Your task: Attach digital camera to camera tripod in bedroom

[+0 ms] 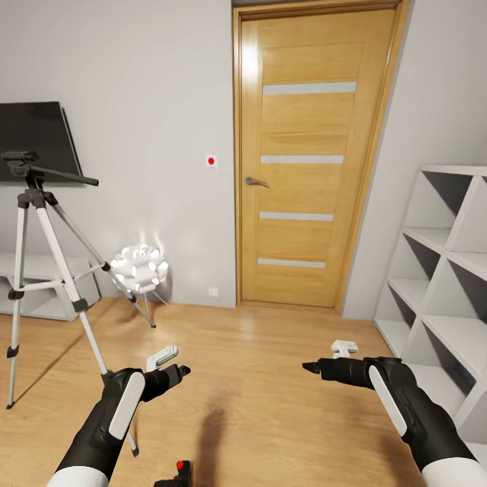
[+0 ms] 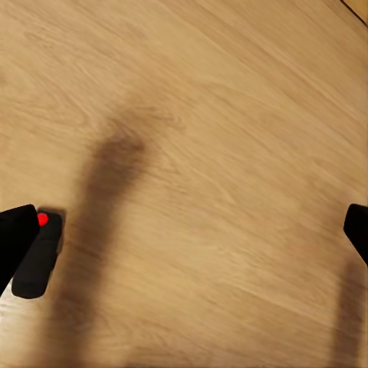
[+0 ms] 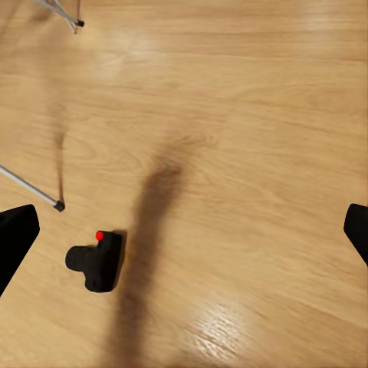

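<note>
Nearest to us, the digital camera (image 1: 181, 471) lies on the light wood floor (image 1: 257, 379), between our two arms and just short of them; the right wrist view shows it (image 3: 97, 261) resting apart from everything, with the black foot of a tripod leg (image 3: 59, 205) near it but not touching. Our left gripper (image 1: 177, 372) hangs above the floor on the tripod's side of the camera, its fingers spread wide and holding nothing; in its own wrist view one fingertip (image 2: 15, 238) overlaps the edge of the camera (image 2: 40, 257). Our right gripper (image 1: 316, 368) hovers on the camera's other side, also spread and empty. Beyond the camera, bare floor runs open all the way to the oak door (image 1: 308, 159). Left of that open strip stands the camera tripod (image 1: 40, 270), legs splayed, its black head and pan handle up in front of the black wall TV (image 1: 34, 138). A white spiky-ball lamp (image 1: 140, 267) sits between tripod and door, close to the wall. Right of the strip, the grey cube shelf (image 1: 439, 270) edges the room.
</note>
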Available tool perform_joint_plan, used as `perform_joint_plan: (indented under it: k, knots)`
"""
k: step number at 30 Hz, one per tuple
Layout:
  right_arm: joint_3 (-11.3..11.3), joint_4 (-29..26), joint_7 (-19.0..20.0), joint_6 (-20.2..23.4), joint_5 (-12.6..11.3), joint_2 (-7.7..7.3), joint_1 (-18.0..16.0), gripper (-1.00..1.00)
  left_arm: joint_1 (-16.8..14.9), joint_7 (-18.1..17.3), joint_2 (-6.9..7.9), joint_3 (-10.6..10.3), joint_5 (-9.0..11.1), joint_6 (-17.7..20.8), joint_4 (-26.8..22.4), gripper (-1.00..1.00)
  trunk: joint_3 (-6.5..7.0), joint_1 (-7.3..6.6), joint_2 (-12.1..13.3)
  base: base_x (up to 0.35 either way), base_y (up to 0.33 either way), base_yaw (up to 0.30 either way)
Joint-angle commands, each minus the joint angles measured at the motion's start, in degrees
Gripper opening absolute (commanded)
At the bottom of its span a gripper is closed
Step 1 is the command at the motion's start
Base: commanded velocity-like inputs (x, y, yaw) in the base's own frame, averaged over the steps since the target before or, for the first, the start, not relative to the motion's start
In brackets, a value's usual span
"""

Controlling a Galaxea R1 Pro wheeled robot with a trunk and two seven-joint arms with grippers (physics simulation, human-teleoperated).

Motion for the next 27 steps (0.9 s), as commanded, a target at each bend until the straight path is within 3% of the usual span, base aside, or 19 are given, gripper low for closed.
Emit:
perform_joint_plan:
  k: [1, 27]
  knots:
    - [0.07, -0.04, -0.01, 0.24, -0.19, -0.05, -0.04, 1.0, -0.04, 0.47, -0.05, 0.13, 0.62, 0.24, -0.06, 1.0, -0.25, 0.22, -0.45, 0.0, 0.0, 0.0]
    - [0.07, -0.06, -0.01, 0.24, -0.41, -0.05, -0.04, 1.0, -0.04, 0.73, -0.05, 0.13, 0.55, 0.22, 0.1, 1.0, -4.91, 5.93, -10.87, 0.0, 0.0, 0.0]
